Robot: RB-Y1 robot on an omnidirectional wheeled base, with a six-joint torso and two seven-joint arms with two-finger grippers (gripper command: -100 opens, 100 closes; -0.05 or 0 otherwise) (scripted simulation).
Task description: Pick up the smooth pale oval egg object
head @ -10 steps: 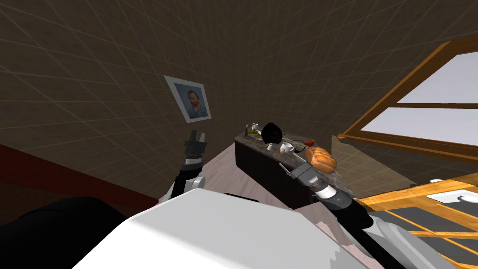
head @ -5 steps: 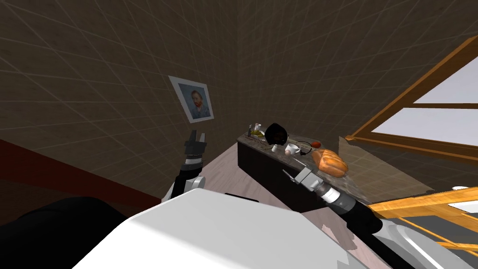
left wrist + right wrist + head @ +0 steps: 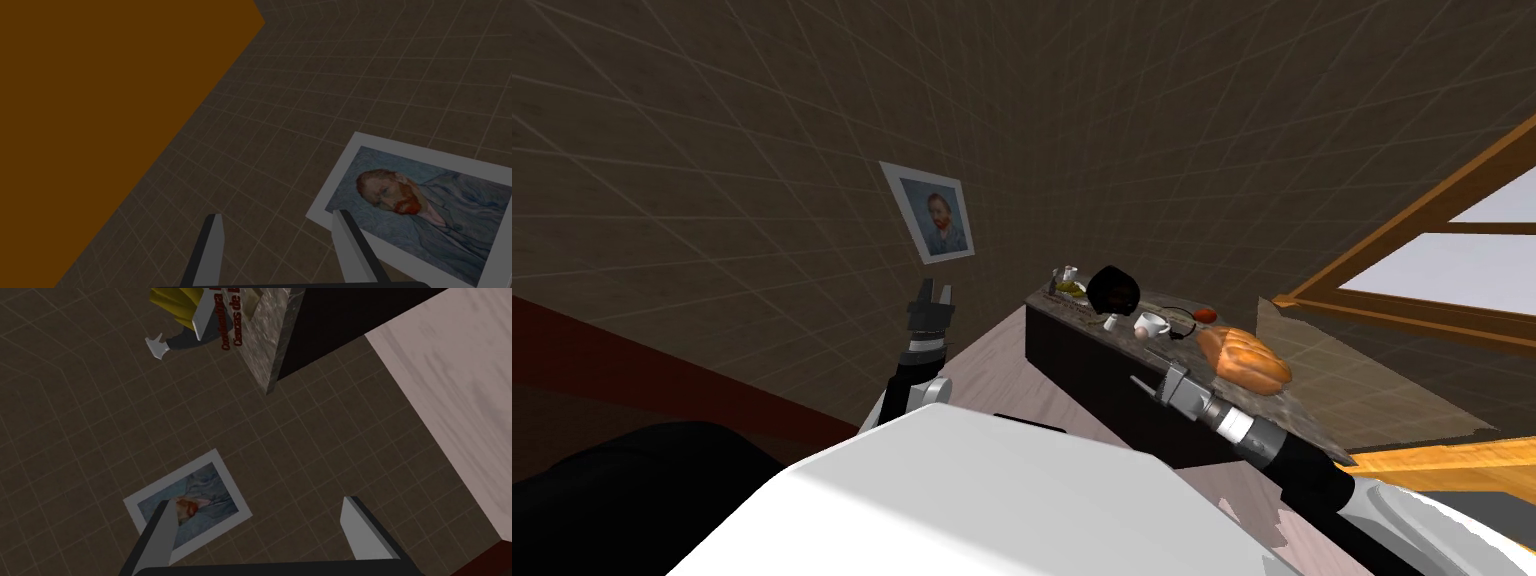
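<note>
The small, smooth, pale oval egg [image 3: 1140, 336] lay on the speckled stone top of the long dark-fronted counter [image 3: 1082, 370], near the counter's front edge and just beside a white handled cup [image 3: 1153, 323]. A black rounded object [image 3: 1112, 288] stood farther back on the counter, and a golden-brown bread loaf [image 3: 1252, 357] lay along it on the cup's other side. The right gripper [image 3: 1149, 367] hovered at the counter's front edge near the egg, its two grey blades spread wide and empty, while the left gripper [image 3: 932, 293] was held up well apart from the counter, blades likewise parted and holding nothing.
</note>
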